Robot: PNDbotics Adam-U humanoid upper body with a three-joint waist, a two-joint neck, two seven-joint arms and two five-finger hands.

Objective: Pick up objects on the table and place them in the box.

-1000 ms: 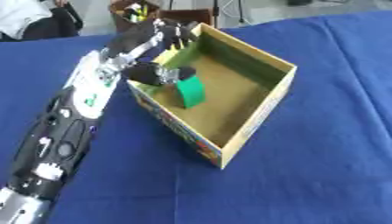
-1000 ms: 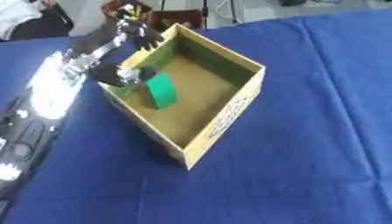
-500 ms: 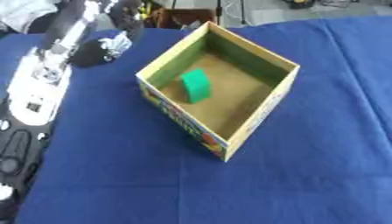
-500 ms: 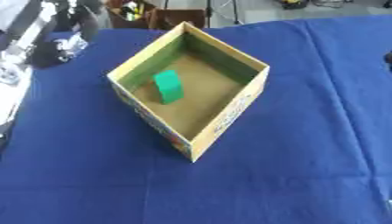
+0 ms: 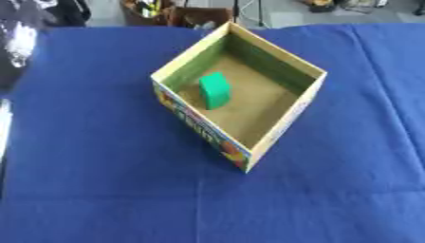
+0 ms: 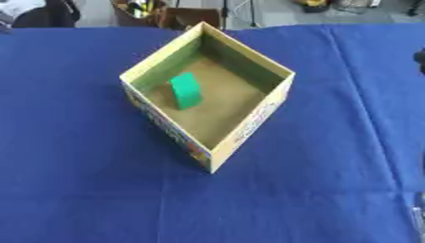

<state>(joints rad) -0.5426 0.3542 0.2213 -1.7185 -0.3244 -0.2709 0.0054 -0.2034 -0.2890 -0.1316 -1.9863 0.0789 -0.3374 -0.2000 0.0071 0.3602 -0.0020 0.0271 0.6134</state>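
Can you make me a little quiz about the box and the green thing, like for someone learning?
1. True or false: the green block lies outside the box on the blue tablecloth.
2. Which part of the box floor is the green block nearest? A) the near corner B) the left wall C) the right wall
3. Fill in the gap: the inside floor of the box looks ____ in colour.

Key
1. False: it is inside the box.
2. B: it sits close to the left wall.
3. Brown.
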